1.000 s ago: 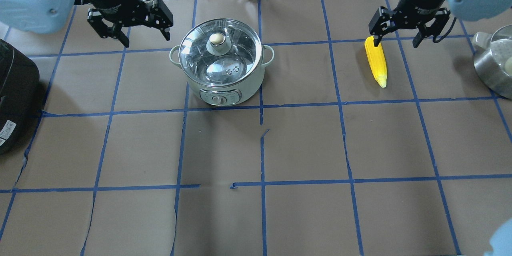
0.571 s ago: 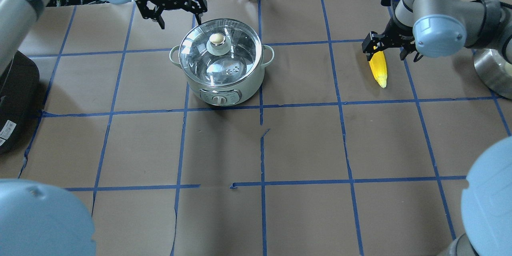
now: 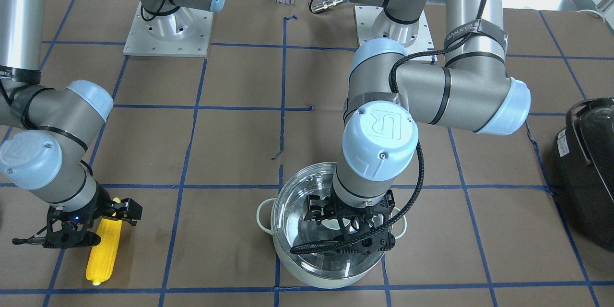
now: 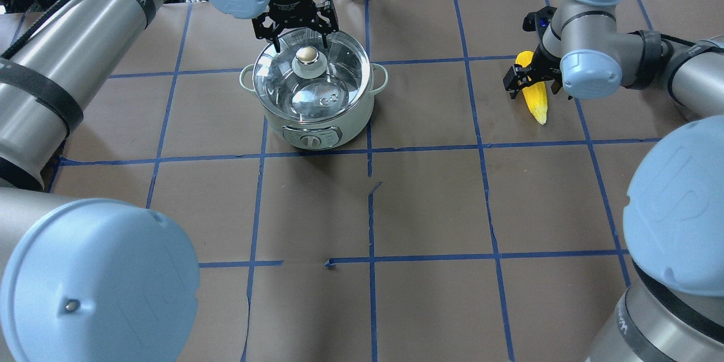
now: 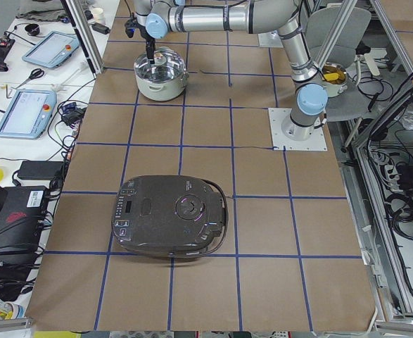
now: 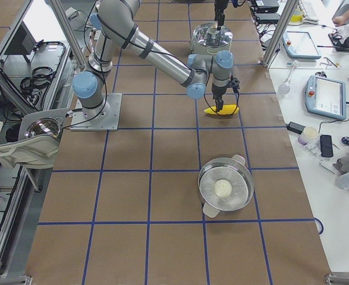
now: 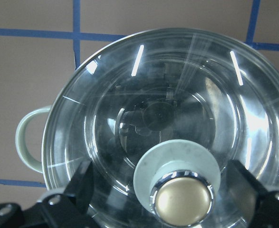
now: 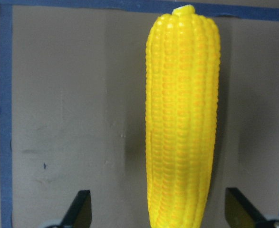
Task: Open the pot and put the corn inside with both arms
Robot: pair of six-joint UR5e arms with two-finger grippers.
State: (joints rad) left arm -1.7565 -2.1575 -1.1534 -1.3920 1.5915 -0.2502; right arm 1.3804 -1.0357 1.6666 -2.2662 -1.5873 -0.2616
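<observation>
Taped table (image 4: 430, 209), black cooker (image 5: 169, 215), lid (image 4: 339, 68) shutting pot (image 4: 353, 121)

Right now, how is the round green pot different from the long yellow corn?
The round mint-green steel pot stands upright; the bright yellow toy corn cob lies flat. The pot is wide and shiny under a clear glass lid; the corn is slim, tapered and bumpy. Both sit on the brown table.

pot (image 4: 352, 120): glossy mint shell, polished steel inside | lid (image 7: 106, 118): clear smooth glass | knob (image 7: 184, 203): shiny brass-coloured metal | corn (image 8: 182, 118): glossy bumpy yellow plastic | table (image 4: 430, 203): matt brown paper, blue tape (image 4: 430, 149)
</observation>
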